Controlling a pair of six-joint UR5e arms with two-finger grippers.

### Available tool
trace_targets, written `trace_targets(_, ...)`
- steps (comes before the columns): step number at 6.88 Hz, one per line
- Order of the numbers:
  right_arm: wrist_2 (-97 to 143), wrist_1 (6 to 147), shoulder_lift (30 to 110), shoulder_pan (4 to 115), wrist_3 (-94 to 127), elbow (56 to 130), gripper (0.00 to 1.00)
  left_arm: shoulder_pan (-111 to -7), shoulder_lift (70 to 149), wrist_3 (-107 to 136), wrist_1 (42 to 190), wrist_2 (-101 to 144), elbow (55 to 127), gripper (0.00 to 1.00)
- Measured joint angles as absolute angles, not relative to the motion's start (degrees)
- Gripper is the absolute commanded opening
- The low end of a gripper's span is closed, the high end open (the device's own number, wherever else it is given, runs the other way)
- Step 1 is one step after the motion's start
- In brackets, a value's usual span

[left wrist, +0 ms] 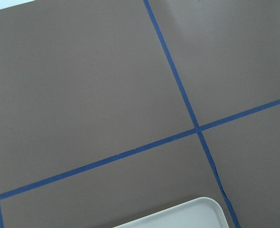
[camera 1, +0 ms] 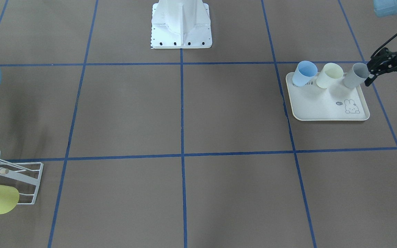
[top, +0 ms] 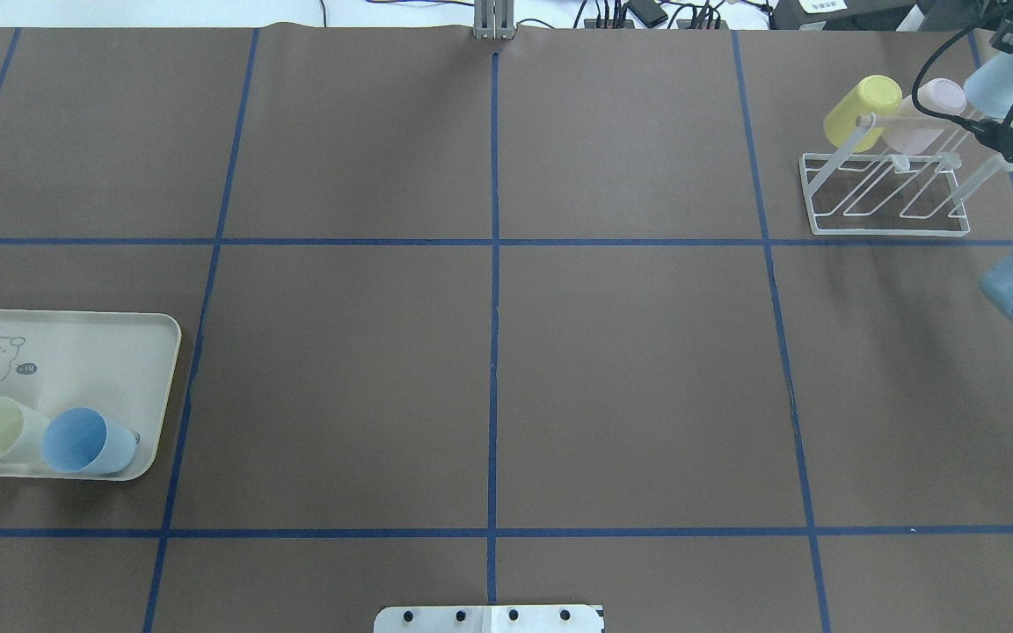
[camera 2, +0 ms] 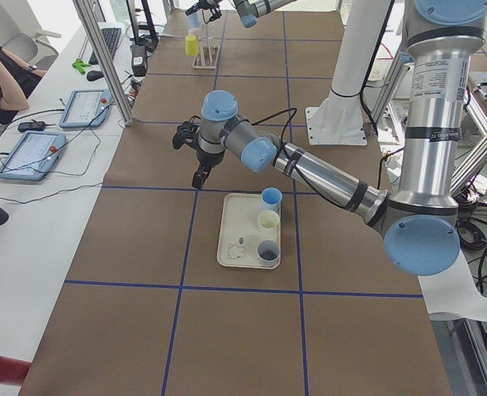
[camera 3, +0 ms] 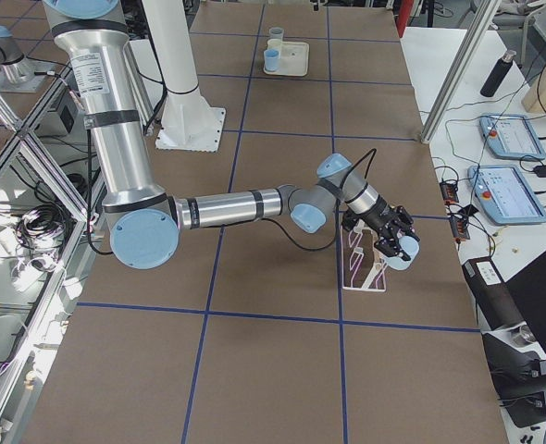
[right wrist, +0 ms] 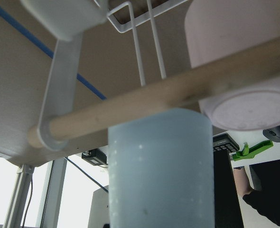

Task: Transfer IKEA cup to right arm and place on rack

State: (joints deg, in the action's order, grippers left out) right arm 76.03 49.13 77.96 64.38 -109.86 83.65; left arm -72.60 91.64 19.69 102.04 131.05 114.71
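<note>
My right gripper [top: 1012,88] at the rack [top: 889,230]
It clamps 1 pale blue cup [right wrist: 159,171] by the dowel [right wrist: 130,111]; left gripper [camera 1: 384,88] gapes beside the tray [camera 1: 322,106].

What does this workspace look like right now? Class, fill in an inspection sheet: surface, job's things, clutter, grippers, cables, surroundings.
surface: brown table cover marked with a blue tape grid.
job's things: white wire rack carries a yellow cup and a pink cup; pale blue cup is at its wooden dowel; cream tray holds a blue cup, cream cup and grey cup, all upright.
clutter: nothing seen.
grippers: right gripper shut on the pale blue cup; left gripper open, empty, hovering near the tray.
cables: black cable loops beside the right wrist.
surroundings: side bench with tablets; a seated person.
</note>
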Motion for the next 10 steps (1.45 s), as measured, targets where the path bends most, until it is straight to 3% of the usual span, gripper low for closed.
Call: trace_targets(10, 74.5, 49.1, 78.0, 63.6, -110.0, 82.7, 0.0, -72.6, 91.8, 19.8, 102.1, 131.0, 114.4, 1.0)
